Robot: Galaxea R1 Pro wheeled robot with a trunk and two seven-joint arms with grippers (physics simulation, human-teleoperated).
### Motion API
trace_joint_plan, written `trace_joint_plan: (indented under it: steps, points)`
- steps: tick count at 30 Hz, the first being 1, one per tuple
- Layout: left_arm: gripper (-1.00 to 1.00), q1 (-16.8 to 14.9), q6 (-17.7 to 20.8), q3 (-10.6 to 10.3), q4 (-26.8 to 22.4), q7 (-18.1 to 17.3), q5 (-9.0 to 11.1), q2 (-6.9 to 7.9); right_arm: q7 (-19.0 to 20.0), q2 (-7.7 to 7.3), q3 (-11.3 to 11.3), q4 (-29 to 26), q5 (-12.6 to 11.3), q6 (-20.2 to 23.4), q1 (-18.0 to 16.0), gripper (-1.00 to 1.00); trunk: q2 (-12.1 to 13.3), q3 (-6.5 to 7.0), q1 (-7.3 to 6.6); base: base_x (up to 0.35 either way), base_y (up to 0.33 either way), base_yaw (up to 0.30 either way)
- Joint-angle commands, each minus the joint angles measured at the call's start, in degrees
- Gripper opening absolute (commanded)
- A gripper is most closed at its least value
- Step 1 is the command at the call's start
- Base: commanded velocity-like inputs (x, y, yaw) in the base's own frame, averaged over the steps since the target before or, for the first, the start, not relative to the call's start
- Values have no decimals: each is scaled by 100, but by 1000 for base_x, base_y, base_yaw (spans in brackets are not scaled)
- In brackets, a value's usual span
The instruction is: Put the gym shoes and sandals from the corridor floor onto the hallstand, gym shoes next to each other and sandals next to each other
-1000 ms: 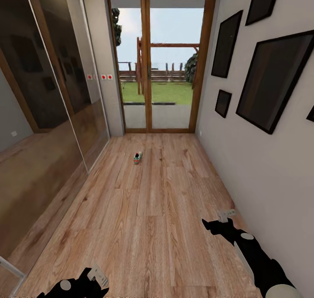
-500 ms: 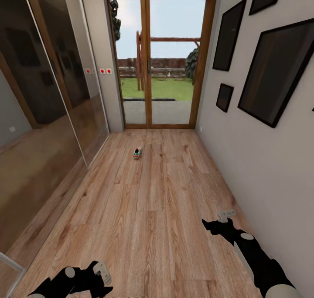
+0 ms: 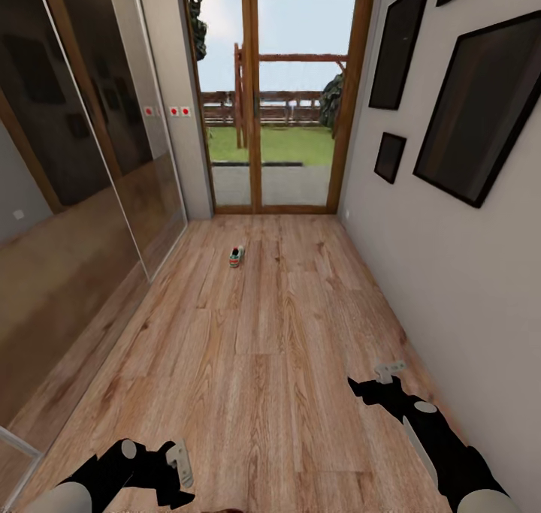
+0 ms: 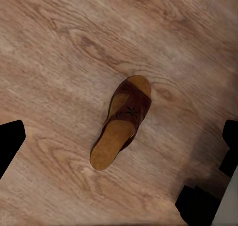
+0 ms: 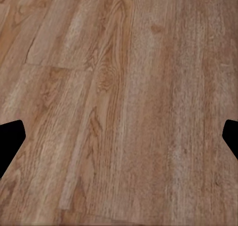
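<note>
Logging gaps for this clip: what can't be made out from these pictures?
- Gym shoe: head view, too small to tell laces or which way it points.
- Left claw: head view, cut by the bottom edge; opening unclear.
- Sandal: left wrist view, lying alone on the floor; what lies beyond the frame edges is cut off.

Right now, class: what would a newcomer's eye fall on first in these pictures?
A lone gym shoe sits far down the corridor floor, before the glass door. In the left wrist view, a brown sandal lies flat on the planks between the open fingers. Dark picture frames line the right wall.
</note>
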Motion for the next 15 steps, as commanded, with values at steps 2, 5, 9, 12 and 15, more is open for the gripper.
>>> trace_joint_plan:
  steps: [2, 5, 9, 12, 15]
  points:
    - [100, -9, 36, -21, -15, -14, -203, -15, 22, -1, 2, -10, 9, 33, -2, 100, -84, -60, 44, 0, 0, 0]
    - [100, -10, 105, -21, -18, -19, -234, -27, 20, -5, 2, -10, 23, 33, -2, 100, -204, -141, 110, 0, 0, 0]
    - [100, -12, 149, -22, -28, -21, -249, -42, 19, -9, 3, -10, 98, 33, -2, 100, -365, -250, 198, 0, 0, 0]
    - [100, -16, 163, -22, -34, -24, -252, -46, 19, -9, 3, -10, 156, 33, -2, 100, -485, -331, 263, 0, 0, 0]
    - [100, -19, 175, -22, -49, -21, -255, -48, 18, -10, 3, -10, 231, 33, -2, 100, -606, -412, 329, 0, 0, 0]
